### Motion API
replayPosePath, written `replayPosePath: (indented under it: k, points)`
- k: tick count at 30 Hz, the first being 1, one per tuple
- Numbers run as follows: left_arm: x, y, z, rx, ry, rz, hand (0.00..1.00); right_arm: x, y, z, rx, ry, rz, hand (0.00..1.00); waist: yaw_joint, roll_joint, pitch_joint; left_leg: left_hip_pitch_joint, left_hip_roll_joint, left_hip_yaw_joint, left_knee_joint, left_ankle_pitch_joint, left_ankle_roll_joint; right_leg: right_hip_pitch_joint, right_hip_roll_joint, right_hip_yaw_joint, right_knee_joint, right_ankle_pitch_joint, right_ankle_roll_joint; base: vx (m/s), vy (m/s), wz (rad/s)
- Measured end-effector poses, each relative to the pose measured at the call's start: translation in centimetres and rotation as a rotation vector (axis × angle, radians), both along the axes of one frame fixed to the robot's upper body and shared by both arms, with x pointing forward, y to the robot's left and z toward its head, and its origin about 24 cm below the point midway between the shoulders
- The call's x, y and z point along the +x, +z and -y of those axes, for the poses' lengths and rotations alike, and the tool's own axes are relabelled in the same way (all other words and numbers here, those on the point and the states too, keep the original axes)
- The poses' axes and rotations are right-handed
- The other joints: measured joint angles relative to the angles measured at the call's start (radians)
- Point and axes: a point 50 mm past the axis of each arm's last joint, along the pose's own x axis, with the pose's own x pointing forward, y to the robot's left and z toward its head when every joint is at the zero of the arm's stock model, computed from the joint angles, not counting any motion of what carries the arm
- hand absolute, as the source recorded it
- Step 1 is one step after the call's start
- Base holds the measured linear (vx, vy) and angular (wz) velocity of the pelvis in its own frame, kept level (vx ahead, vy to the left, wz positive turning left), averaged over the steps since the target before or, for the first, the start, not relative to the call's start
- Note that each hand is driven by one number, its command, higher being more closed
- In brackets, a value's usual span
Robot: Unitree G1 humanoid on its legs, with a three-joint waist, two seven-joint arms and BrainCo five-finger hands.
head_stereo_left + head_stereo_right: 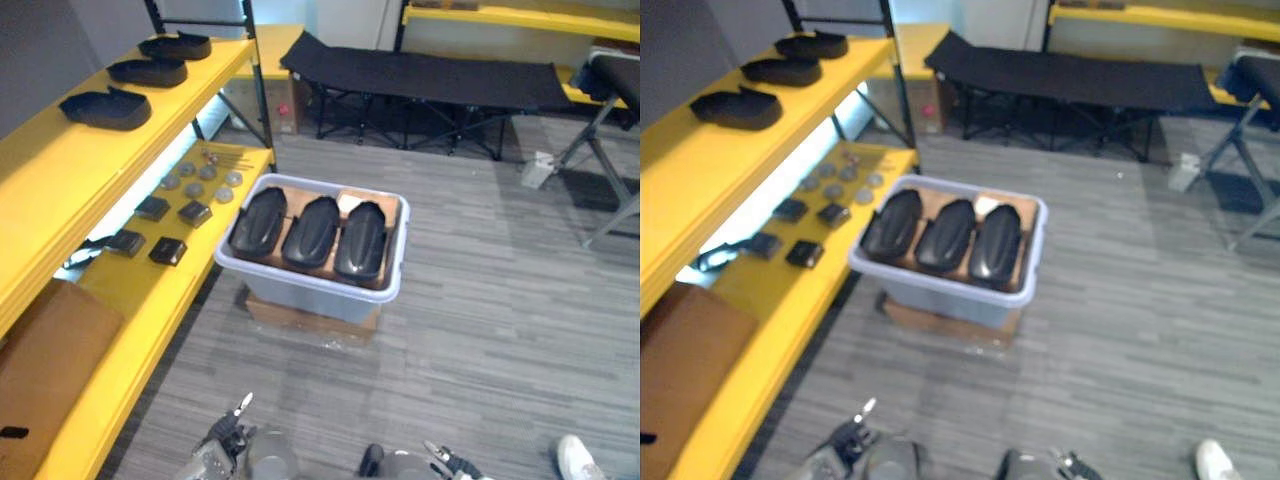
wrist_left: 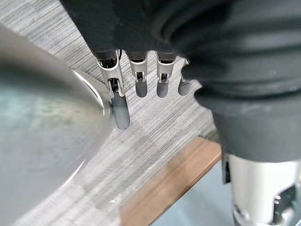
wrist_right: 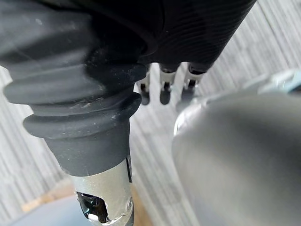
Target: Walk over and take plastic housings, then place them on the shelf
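Note:
Three black plastic housings lie side by side in a pale grey bin that stands on a flat cardboard box on the floor. Three more housings rest in a row on the top level of the yellow shelf at the left. My left hand hangs low at the near edge, well short of the bin. Its fingers are straight over the grey floor and hold nothing. My right hand hangs low too, its fingers relaxed and empty.
The lower yellow shelf carries small dark blocks, round grey discs and a brown cardboard sheet. A black folding cot stands at the back. Metal chair legs are at the right, a person's white shoe at the lower right.

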Motion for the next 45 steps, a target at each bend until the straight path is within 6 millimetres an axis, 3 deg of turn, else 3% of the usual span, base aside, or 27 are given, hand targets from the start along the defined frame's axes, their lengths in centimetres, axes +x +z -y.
replayPosePath:
  k: [1, 3, 4, 5, 7, 10, 15, 18, 23, 28, 29, 34, 37, 38, 39, 40, 41, 42, 43, 44, 45]
  points:
    - [0.0, 0.0, 0.0, -0.001, -0.001, 0.004, 0.00, -0.2, 0.0, 0.0, -0.003, -0.001, -0.003, 0.00, 0.004, -0.004, 0.002, 0.003, -0.007, 0.004, -0.027, 0.013, 0.000, 0.009, -0.013, 0.000, 0.006, -0.009, 0.013, 0.27, 0.221, 0.12]
    - [-0.1, 0.0, -0.2, 0.001, -0.014, 0.012, 0.00, -0.4, 0.0, 0.2, -0.013, 0.007, -0.008, 0.00, 0.007, -0.010, 0.005, 0.013, -0.012, 0.041, -0.058, 0.118, 0.007, 0.038, -0.050, 0.001, 0.041, -0.043, 0.062, 0.29, 0.263, 0.10]
    - [-0.3, 0.0, -0.5, 0.005, -0.023, 0.014, 0.00, -0.2, 0.0, -0.1, -0.016, 0.020, -0.012, 0.00, 0.014, -0.032, 0.008, 0.034, -0.046, 0.063, -0.039, 0.100, 0.044, 0.053, -0.086, 0.015, 0.053, -0.049, 0.075, 0.30, 0.266, 0.01]
    - [-0.2, 0.2, -1.2, 0.022, -0.034, 0.025, 0.00, 0.3, 0.1, -0.5, -0.005, 0.026, 0.013, 0.00, 0.024, -0.059, 0.005, 0.020, -0.061, 0.080, -0.010, 0.075, 0.057, 0.055, -0.100, 0.015, 0.031, -0.037, 0.073, 0.28, 0.251, -0.08]
    - [0.1, 0.5, -2.0, 0.048, -0.040, 0.044, 0.00, 1.6, 0.4, -1.2, 0.010, 0.027, 0.062, 0.00, 0.039, -0.082, 0.006, -0.004, -0.063, 0.092, 0.037, 0.037, 0.069, 0.062, -0.110, 0.015, -0.007, -0.003, 0.103, 0.20, 0.210, -0.14]
    - [0.2, 0.5, -2.0, 0.069, -0.071, 0.037, 0.00, 3.2, 0.8, -2.2, 0.027, 0.043, 0.110, 0.00, 0.038, -0.087, 0.000, -0.015, -0.072, 0.101, 0.068, -0.018, 0.082, 0.066, -0.119, 0.011, -0.041, 0.025, 0.117, 0.11, 0.148, -0.13]
    - [1.0, 0.8, -2.0, 0.146, -0.154, 0.030, 0.00, 3.2, 0.3, -3.1, 0.026, 0.072, 0.084, 0.00, 0.028, -0.089, -0.003, -0.017, -0.115, 0.091, 0.013, -0.011, 0.100, 0.014, -0.152, 0.008, 0.012, 0.035, 0.108, 0.03, 0.089, 0.06]
    - [1.4, 1.0, -2.4, 0.169, -0.140, 0.029, 0.00, 3.1, 0.0, -3.5, 0.005, 0.151, 0.047, 0.00, 0.027, -0.095, -0.007, 0.005, -0.127, 0.055, -0.078, 0.054, 0.101, 0.035, -0.116, 0.006, -0.050, 0.102, 0.077, 0.05, 0.007, 0.30]
    - [0.3, 0.4, -2.3, 0.165, -0.121, -0.027, 0.00, 2.5, -0.3, -3.7, -0.012, 0.172, 0.011, 0.00, 0.032, -0.102, -0.010, 0.009, -0.134, -0.034, -0.155, 0.124, 0.090, 0.078, -0.081, -0.024, -0.106, 0.124, 0.059, 0.00, -0.059, 0.45]
    - [-2.6, -0.5, -2.8, 0.166, -0.050, -0.077, 0.00, 2.7, -0.2, -3.5, 0.017, 0.099, 0.061, 0.00, 0.035, -0.101, -0.010, 0.050, -0.122, -0.036, -0.224, 0.177, 0.063, 0.105, -0.058, -0.015, -0.145, 0.101, 0.031, -0.07, -0.066, -0.02]
    - [-4.1, -0.6, -3.6, 0.237, -0.033, -0.062, 0.00, 1.7, -0.4, -2.9, -0.010, 0.106, 0.072, 0.00, 0.028, -0.129, 0.012, 0.115, -0.161, -0.090, -0.412, 0.304, 0.053, 0.095, -0.058, 0.065, -0.164, 0.012, 0.071, 0.00, 0.000, 0.00]
    - [-4.1, -0.6, -3.6, 0.237, -0.033, -0.062, 0.00, 1.7, -0.4, -2.9, -0.010, 0.107, 0.074, 0.00, 0.029, -0.127, 0.013, 0.115, -0.161, -0.090, -0.412, 0.303, 0.053, 0.095, -0.058, 0.064, -0.164, 0.012, 0.071, 0.00, 0.000, 0.00]
    - [-4.4, -0.6, -3.7, 0.237, -0.034, -0.066, 0.00, 4.5, 0.7, -3.7, -0.047, 0.247, 0.176, 0.00, 0.032, -0.121, 0.018, 0.108, -0.166, -0.095, -0.412, 0.304, 0.054, 0.089, -0.063, 0.059, -0.158, 0.009, 0.075, 0.00, 0.000, 0.01]
    - [-4.7, -0.7, -3.8, 0.239, -0.034, -0.070, 0.00, 6.3, 1.7, -4.3, -0.065, 0.332, 0.266, 0.00, 0.033, -0.122, 0.018, 0.107, -0.170, -0.098, -0.412, 0.303, 0.055, 0.087, -0.070, 0.052, -0.153, 0.004, 0.084, 0.00, 0.002, 0.17]
    - [-5.0, -0.6, -3.9, 0.247, -0.042, -0.070, 0.00, 9.6, 4.0, -5.5, -0.093, 0.432, 0.431, 0.00, 0.034, -0.119, 0.020, 0.102, -0.180, -0.114, -0.412, 0.301, 0.057, 0.086, -0.078, 0.034, -0.140, -0.004, 0.087, 0.00, 0.009, 0.37]
    - [-5.3, -0.6, -3.8, 0.260, -0.076, -0.071, 0.00, 13.8, 7.8, -7.0, -0.125, 0.511, 0.645, 0.00, 0.040, -0.115, 0.024, 0.090, -0.189, -0.130, -0.411, 0.297, 0.063, 0.075, -0.088, 0.021, -0.118, -0.016, 0.094, 0.00, 0.011, 0.40]
    - [-5.4, -0.6, -3.7, 0.261, -0.089, -0.065, 0.00, 16.0, 10.0, -7.8, -0.141, 0.540, 0.762, 0.00, 0.042, -0.112, 0.030, 0.087, -0.189, -0.134, -0.411, 0.305, 0.066, 0.070, -0.089, 0.017, -0.106, -0.016, 0.094, -0.01, 0.012, 0.38]
    - [-5.8, -0.6, -3.6, 0.269, -0.117, -0.054, 0.00, 20.6, 15.8, -9.1, -0.166, 0.564, 1.016, 0.00, 0.050, -0.111, 0.047, 0.081, -0.192, -0.144, -0.410, 0.309, 0.068, 0.068, -0.089, 0.010, -0.090, -0.015, 0.096, 0.00, 0.004, 0.23]
    - [-5.8, -0.4, -3.9, 0.281, -0.138, -0.045, 0.00, 23.4, 20.7, -10.1, -0.182, 0.566, 1.209, 0.00, 0.065, -0.108, 0.065, 0.070, -0.193, -0.149, -0.393, 0.309, 0.071, 0.066, -0.089, 0.008, -0.085, -0.014, 0.096, -0.02, 0.004, 0.23]
    - [-5.9, -0.3, -3.7, 0.283, -0.159, -0.031, 0.00, 26.2, 27.5, -10.8, -0.199, 0.541, 1.441, 0.00, 0.085, -0.100, 0.099, 0.056, -0.190, -0.153, -0.354, 0.296, 0.073, 0.068, -0.091, 0.008, -0.077, -0.014, 0.096, -0.03, 0.000, 0.16]
    - [-5.9, -0.3, -3.5, 0.282, -0.173, -0.027, 0.00, 27.1, 30.3, -10.7, -0.204, 0.523, 1.523, 0.00, 0.094, -0.092, 0.110, 0.048, -0.190, -0.155, -0.337, 0.288, 0.074, 0.068, -0.092, 0.008, -0.074, -0.014, 0.096, -0.05, 0.010, 0.20]
